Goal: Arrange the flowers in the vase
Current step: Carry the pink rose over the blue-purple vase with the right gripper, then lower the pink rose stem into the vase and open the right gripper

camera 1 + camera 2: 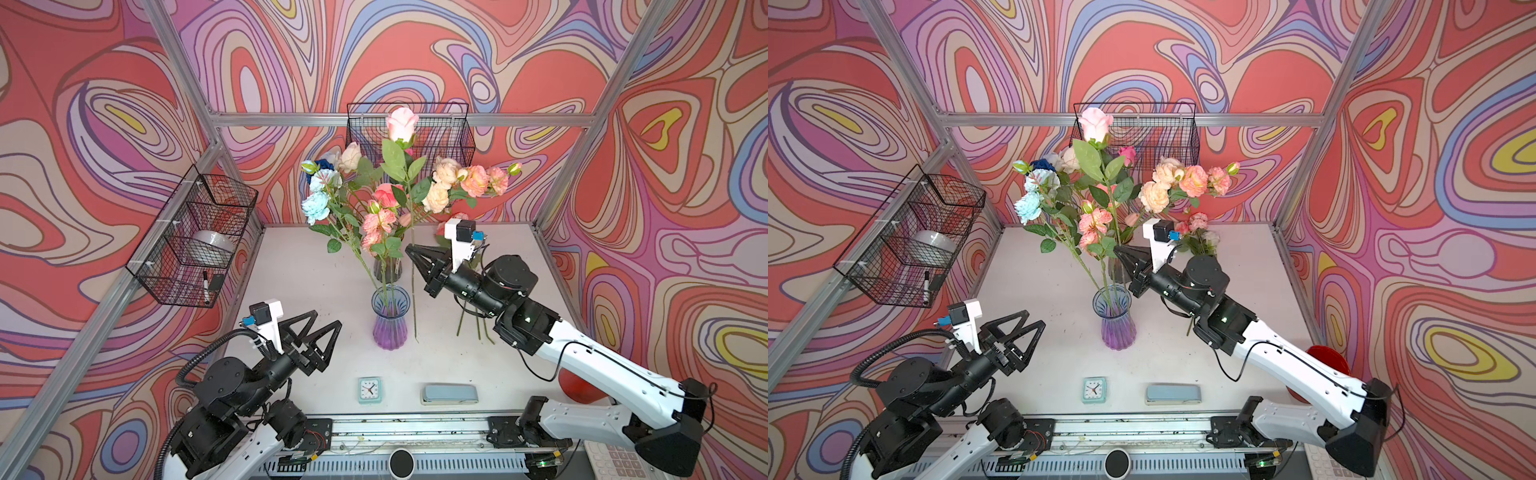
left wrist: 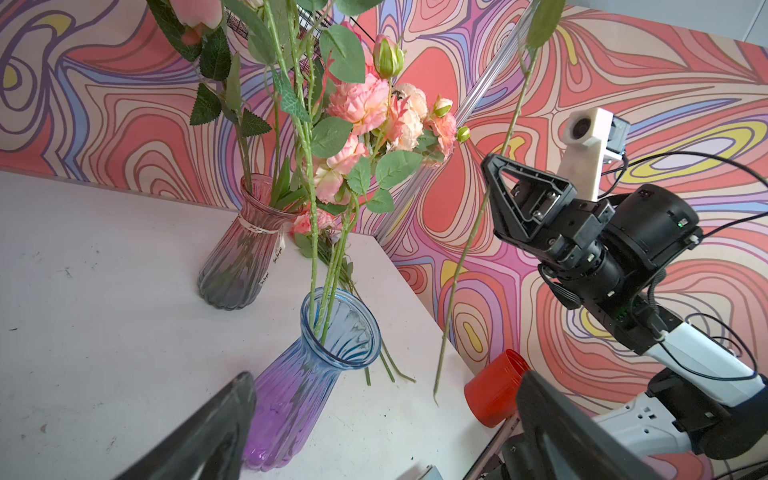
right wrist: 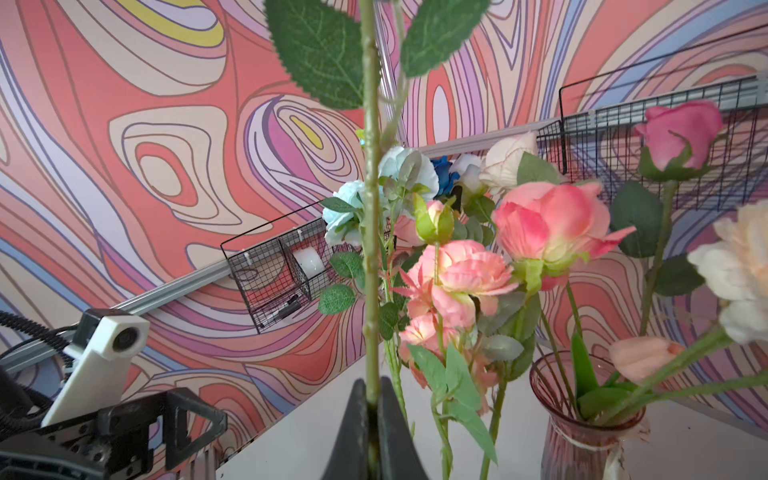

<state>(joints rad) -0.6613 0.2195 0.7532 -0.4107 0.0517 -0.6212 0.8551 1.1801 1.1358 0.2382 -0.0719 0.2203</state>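
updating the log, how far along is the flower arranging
Done: a few stems stand in the blue vase, more in the far vase. In hand: the right tool is shut on a pink rose, upright beside that vase, not yet in. To do: that rose, plus loose flowers lying on the table; the left tool is open and empty.

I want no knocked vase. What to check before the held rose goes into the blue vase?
1. Grip: ok, right gripper shut on the stem of the pink rose.
2. Stem end above the rim of the blue vase: not ok, it hangs lower, beside it.
3. Room in the mouth: ok, few stems inside.
4. Vase upright: ok.
5. Path clear of left gripper: ok, open, apart from the vase.
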